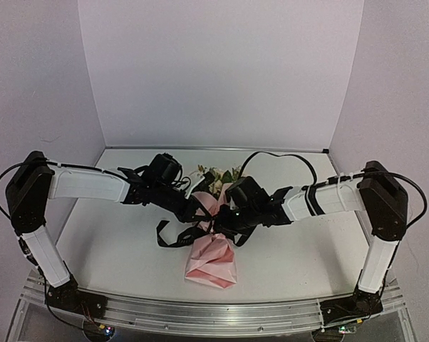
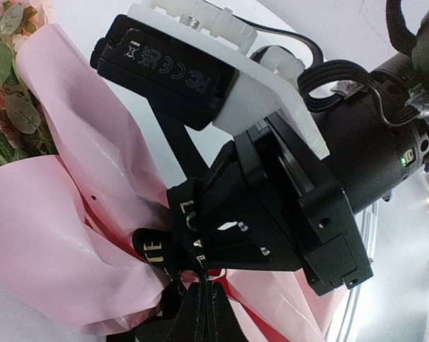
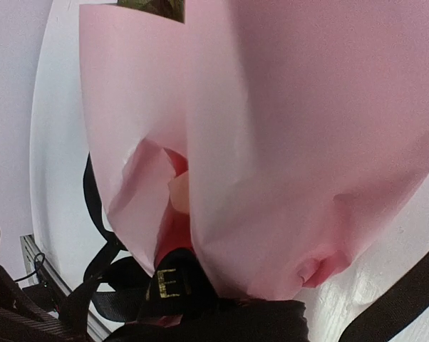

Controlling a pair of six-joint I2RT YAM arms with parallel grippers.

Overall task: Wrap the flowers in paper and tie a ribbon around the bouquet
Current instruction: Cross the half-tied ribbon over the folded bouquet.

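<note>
A bouquet (image 1: 213,249) is laid lengthwise at the middle of a white table (image 1: 115,249), as seen from above. The flowers (image 1: 218,177), cream and pale pink with green leaves, are pointed toward the far wall. The pink paper (image 1: 214,265) is folded around the stems into a cone, its crumpled end turned toward the arm bases. The wrapping is judged done and the tying step in hand. A black ribbon (image 1: 173,235) with pale lettering is drawn across the narrow waist of the cone, and slack loops of it are spread on the table just to the left.

2 arms are reached inward from either side, elbows raised and forearms roughly level, and are brought together over that waist. The left hand (image 2: 200,303) is pressed together, and a twisted strand of ribbon is seen running into its tips, so the ribbon appears to be pinched. The right hand (image 3: 229,322) is likewise pressed together at the lettered band, right against the paper. A pinch on the ribbon is likely there too, though the tips are partly hidden.

No finished knot can be made out. For the next move, the 2 ends would need to be crossed and pulled apart evenly, without the paper being crushed or dragged.
</note>
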